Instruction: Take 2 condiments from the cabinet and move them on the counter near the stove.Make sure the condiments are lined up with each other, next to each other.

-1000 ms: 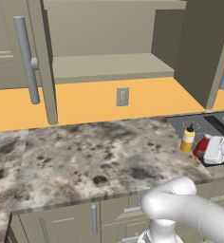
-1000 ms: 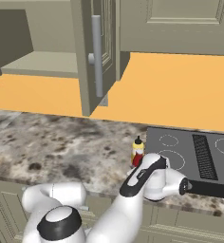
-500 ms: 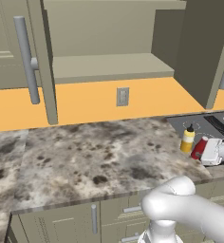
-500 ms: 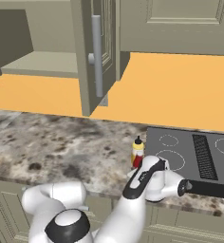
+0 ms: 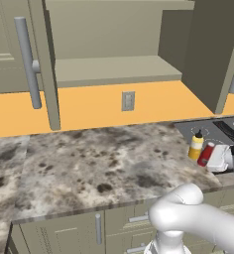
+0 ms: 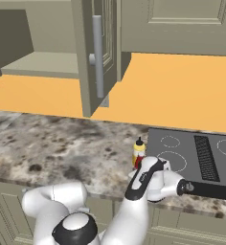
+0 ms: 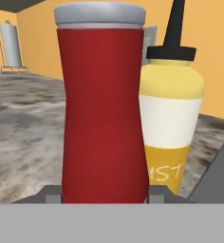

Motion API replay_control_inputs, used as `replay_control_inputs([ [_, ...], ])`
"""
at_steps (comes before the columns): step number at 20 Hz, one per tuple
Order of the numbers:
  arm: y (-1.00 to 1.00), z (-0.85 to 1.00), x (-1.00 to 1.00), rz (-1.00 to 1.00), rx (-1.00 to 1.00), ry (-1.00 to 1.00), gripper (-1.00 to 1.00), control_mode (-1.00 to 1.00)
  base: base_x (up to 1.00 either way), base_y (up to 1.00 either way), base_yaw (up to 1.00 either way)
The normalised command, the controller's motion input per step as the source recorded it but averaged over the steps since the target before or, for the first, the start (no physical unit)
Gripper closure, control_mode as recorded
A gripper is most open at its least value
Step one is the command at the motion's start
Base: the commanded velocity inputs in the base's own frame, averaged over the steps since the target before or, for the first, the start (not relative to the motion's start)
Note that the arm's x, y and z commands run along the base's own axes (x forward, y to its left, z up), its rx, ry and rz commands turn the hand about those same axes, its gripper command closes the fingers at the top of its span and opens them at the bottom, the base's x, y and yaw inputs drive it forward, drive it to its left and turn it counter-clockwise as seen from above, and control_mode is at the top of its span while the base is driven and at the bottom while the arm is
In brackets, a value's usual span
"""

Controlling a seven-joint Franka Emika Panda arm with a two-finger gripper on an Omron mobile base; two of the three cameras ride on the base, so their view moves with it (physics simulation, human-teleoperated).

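Observation:
The slim red bottle [image 7: 102, 114] with its white cap leans to the right in my gripper, close against the yellow bottle [image 7: 173, 109] with the black nozzle. My gripper [image 7: 103, 197] is shut on the red bottle, one fingertip pressed to each side of its base. In the left base view the yellow bottle [image 5: 196, 147] and the red bottle [image 5: 206, 154] are side by side just left of the stove [image 5: 223, 130], with my gripper [image 5: 210, 158] reaching in from the right. From the right base view the yellow bottle [image 6: 139, 152] stands beside the stove [image 6: 196, 153]. The cabinet [image 5: 114, 69] is open, its shelf bare.
A cabinet door with a long bar handle [image 5: 27, 64] hangs open on the left, another door [image 5: 213, 49] on the right. A wall outlet [image 5: 128, 100] sits on the orange backsplash. Drawer fronts [image 5: 96, 228] run below the counter edge.
My gripper has carried the red bottle a little to the left, closer to the yellow bottle, and the red bottle is now more upright.

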Motion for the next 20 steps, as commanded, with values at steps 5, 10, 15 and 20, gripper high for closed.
replay_control_inputs([
  [5,0.00,-0.16,0.16,-0.01,0.00,0.00,1.00,-1.00,0.00,0.00,0.00],
  [10,0.00,-0.15,0.19,0.00,0.00,0.00,1.00,-1.00,0.00,0.00,0.00],
  [15,-0.02,-0.11,0.20,0.00,0.00,0.01,1.00,-1.00,0.00,0.00,0.00],
  [20,0.00,-0.20,0.09,0.00,0.00,0.00,1.00,-1.00,0.00,0.00,0.00],
])
